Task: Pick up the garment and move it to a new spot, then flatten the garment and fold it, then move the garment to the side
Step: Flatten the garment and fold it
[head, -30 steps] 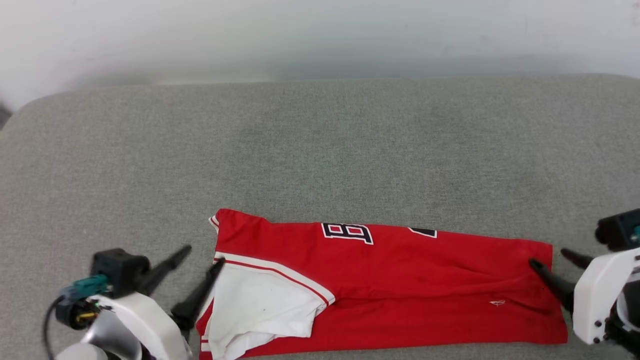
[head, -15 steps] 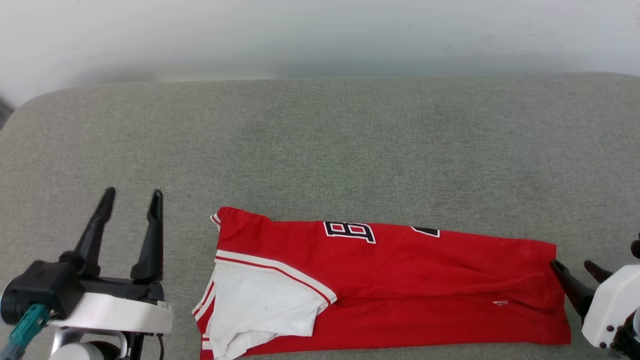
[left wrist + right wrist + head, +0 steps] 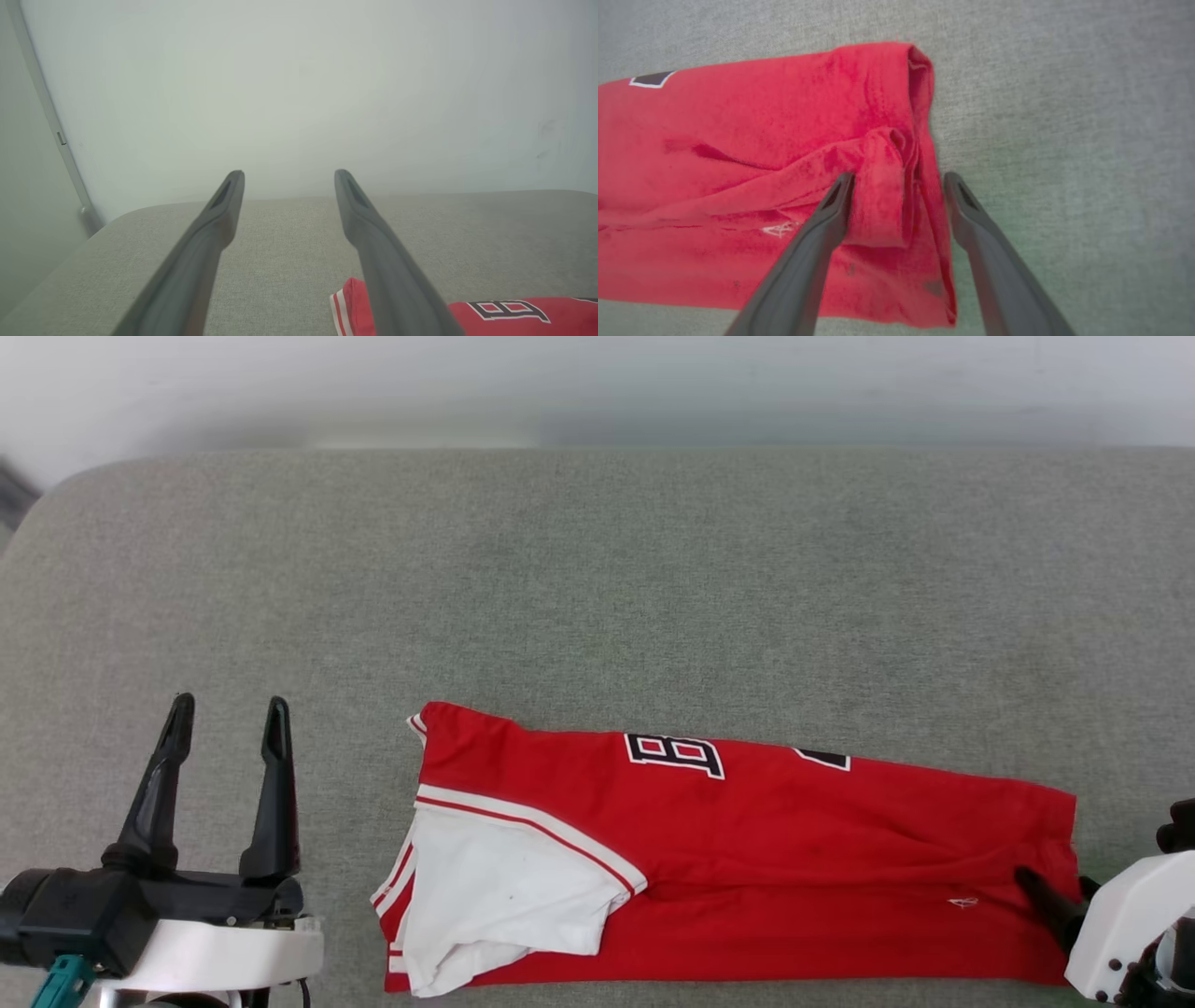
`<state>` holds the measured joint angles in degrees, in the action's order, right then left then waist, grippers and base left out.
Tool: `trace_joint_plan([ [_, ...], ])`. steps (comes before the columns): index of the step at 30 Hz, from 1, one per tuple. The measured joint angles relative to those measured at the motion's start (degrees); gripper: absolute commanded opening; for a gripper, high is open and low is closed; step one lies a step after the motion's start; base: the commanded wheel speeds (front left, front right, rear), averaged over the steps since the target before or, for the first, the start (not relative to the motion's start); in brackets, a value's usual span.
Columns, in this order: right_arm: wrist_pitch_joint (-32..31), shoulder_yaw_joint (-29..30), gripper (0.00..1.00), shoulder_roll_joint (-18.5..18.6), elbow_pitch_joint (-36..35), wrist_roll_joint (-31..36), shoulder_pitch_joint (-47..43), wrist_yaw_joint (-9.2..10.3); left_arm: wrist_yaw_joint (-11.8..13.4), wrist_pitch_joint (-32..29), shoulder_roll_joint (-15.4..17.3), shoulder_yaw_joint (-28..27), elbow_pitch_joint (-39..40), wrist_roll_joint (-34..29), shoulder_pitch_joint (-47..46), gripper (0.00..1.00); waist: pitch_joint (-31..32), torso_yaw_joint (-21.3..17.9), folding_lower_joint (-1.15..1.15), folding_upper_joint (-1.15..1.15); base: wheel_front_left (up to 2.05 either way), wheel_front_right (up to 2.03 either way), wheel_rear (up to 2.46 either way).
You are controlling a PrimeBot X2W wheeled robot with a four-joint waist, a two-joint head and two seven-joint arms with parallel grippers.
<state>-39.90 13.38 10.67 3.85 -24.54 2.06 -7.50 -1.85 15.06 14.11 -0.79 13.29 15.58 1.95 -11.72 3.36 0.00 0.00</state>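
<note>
**Folded red jersey lying crosswise near the front edge**

The red jersey-style T-shirt with white sleeves and striped trim (image 3: 747, 859) lies folded into a long band on the grey woven fabric cushion (image 3: 597, 597), close to the near edge; its long axis runs left to right across the head view, tilted slightly so the left end sits a little farther back. The sleeve end points to the robot's left, with the white short sleeve (image 3: 495, 887) folded on top at the near-left corner; the hem end points right. The black, white-outlined lettering (image 3: 674, 754) runs along the far edge.

The right gripper (image 3: 1055, 882) is at the hem end; in the right wrist view its fingers stand apart (image 3: 899, 177), one on the red cloth (image 3: 738, 186) and the other on the cushion just past the hem, with a raised fold of fabric between them, not pinched.

The left gripper (image 3: 229, 705) stands wide and empty, well to the left of the sleeve end; its wrist view (image 3: 288, 175) looks toward the pale wall (image 3: 299, 93).
</note>
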Motion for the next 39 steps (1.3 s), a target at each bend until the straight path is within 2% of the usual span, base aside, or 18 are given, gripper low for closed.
trace_joint_plan([
  [6, 0.44, -0.22, 1.0, 0.11, 4.11, 1.0, 0.7, -0.01, -3.65, 0.0, -3.02, -2.3, -1.13, -2.52, -1.36, 1.0, -1.56, 0.99, 0.0, 0.0, 0.0, 0.0, 0.0],
  [17, 1.78, -4.6, 1.0, 0.74, 5.89, -1.4, 0.73, 0.44, -5.33, 0.01, -5.19, -2.72, -4.24, -4.82, -1.43, 1.0, -1.89, 1.61, 0.0, 0.0, 0.0, 0.0, 0.0],
  [18, 2.02, -5.11, 0.72, 1.02, 6.12, -1.31, 0.81, 0.44, -5.41, 0.01, -5.23, -2.59, -4.52, -4.85, -1.42, 1.0, -1.75, 1.59, 0.0, 0.0, 0.0, 0.0, 0.0],
  [19, 2.43, -5.99, 0.0, 1.62, 6.2, -0.71, 0.82, 0.44, -5.47, 0.0, -5.25, -2.52, -4.69, -4.86, -1.42, 1.0, -1.59, 1.56, 0.0, 0.0, 0.0, 0.0, 0.0],
  [25, 5.69, -6.6, 0.0, 1.54, 6.56, 1.92, 1.37, -0.01, -5.49, 0.0, -5.25, -2.65, -5.22, -4.82, -1.3, 1.0, -0.87, 0.92, 0.0, 0.0, 0.0, 0.0, 0.0],
  [29, 7.2, -4.66, 0.0, 1.25, 6.78, 2.81, 1.8, -0.08, -5.5, 0.0, -4.9, -2.29, -5.34, -4.54, -1.23, 1.0, -0.55, 0.36, 0.0, 0.0, 0.0, 0.0, 0.0],
  [33, 8.78, -0.91, 0.0, 1.8, 7.82, 4.24, 2.69, -0.09, -5.54, 0.0, -4.49, -2.07, -5.36, -4.28, -1.18, 1.0, -0.38, -0.16, 0.0, 0.0, 0.0, 0.0, 0.0],
  [39, 11.25, 7.15, 0.0, 4.49, 11.01, 10.03, 4.21, -0.03, -5.55, 0.01, -4.02, -1.76, -5.43, -4.23, -1.09, 1.0, -0.17, -1.07, 0.0, 0.0, 0.0, 0.0, 0.0],
])
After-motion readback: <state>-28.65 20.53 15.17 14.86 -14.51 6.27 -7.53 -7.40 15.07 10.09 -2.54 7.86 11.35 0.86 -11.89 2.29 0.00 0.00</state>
